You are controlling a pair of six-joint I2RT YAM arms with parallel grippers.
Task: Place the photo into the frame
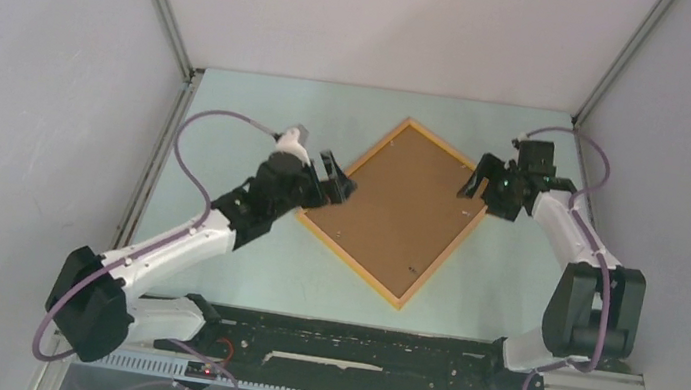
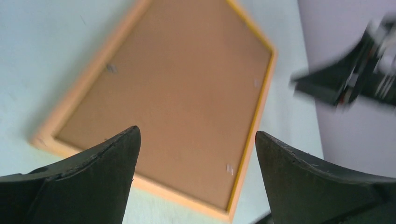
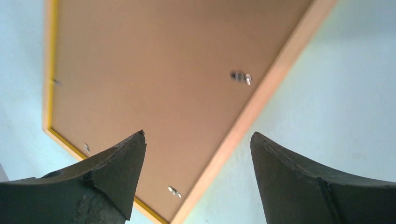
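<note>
One frame (image 1: 349,260) flat on table (image 1: 478,303) — brown backing board (image 1: 398,210) seated inside

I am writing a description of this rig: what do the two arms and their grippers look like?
Both arms have white link shells and black joint housings. A loose purple cable loops along the left arm, another along the right arm. The left gripper and right gripper are black, with two broad tapered fingers each.

The frame (image 1: 349,259) with its backing board (image 1: 401,202) lies low and flat mid-table. Bare table (image 1: 226,154) is open near and far of it. The left gripper (image 1: 338,178) and right gripper (image 1: 482,201) crowd its side corners, and enclosure walls (image 1: 49,116) shut in three sides.
</note>
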